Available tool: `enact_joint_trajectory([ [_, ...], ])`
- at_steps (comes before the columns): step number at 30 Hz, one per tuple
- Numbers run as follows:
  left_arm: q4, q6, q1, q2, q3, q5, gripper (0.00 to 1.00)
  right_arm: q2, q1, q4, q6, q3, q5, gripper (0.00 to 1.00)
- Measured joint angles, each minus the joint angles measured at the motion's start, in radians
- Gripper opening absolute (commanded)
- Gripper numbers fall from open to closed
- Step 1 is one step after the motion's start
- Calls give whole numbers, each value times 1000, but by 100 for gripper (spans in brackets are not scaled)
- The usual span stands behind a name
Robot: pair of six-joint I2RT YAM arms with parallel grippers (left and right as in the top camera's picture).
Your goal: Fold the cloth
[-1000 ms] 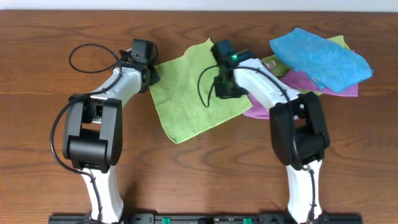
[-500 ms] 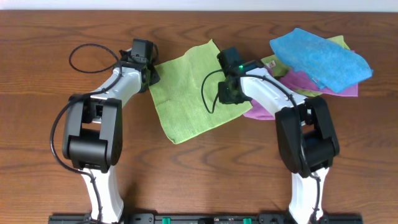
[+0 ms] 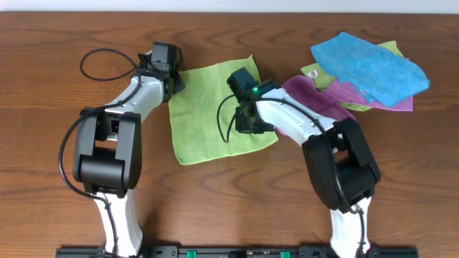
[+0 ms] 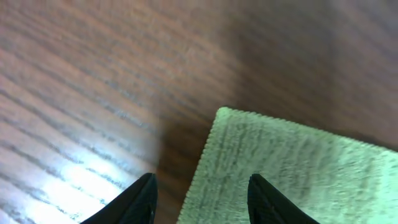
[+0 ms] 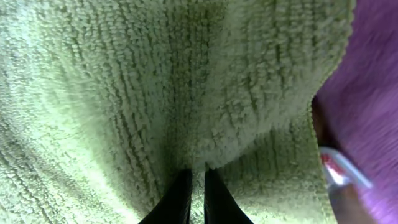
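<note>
Right gripper (image 5: pixel 194 182) is pinched together on a raised ridge of the cloth (image 5: pixel 124 93), near its right edge. Left gripper (image 4: pixel 200 190) stands apart, empty, at the cloth's far left corner. Cloth lies spread on the table (image 3: pixel 215 193), purple cloth (image 5: pixel 373 74) just beside.

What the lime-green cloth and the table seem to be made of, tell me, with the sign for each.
The lime-green cloth looks like matte microfibre: short looped pile shows close up. The table is wood or wood-look laminate, slightly glossy: brown grain streaks with a soft glare.
</note>
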Motion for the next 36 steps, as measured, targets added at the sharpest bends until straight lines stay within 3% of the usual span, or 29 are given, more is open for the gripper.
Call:
enact_joint_trajectory([
  [11,-34,0,5,1,96,0,47,-31,70,-45,183,-34,-49,10],
  [15,-99,0,6,1,99,0,47,-41,86,-46,212,-48,-50,19],
  [18,-143,1,7,1,99,0,47,-43,85,-57,223,-50,-37,56],
  [21,-191,10,6,1,99,0,53,-47,80,-70,212,-53,-6,77],
  [26,-246,39,6,0,99,16,55,-49,60,-62,146,-53,17,72],
  [36,-464,109,6,-126,99,40,59,-92,0,-115,43,-68,29,78],
])
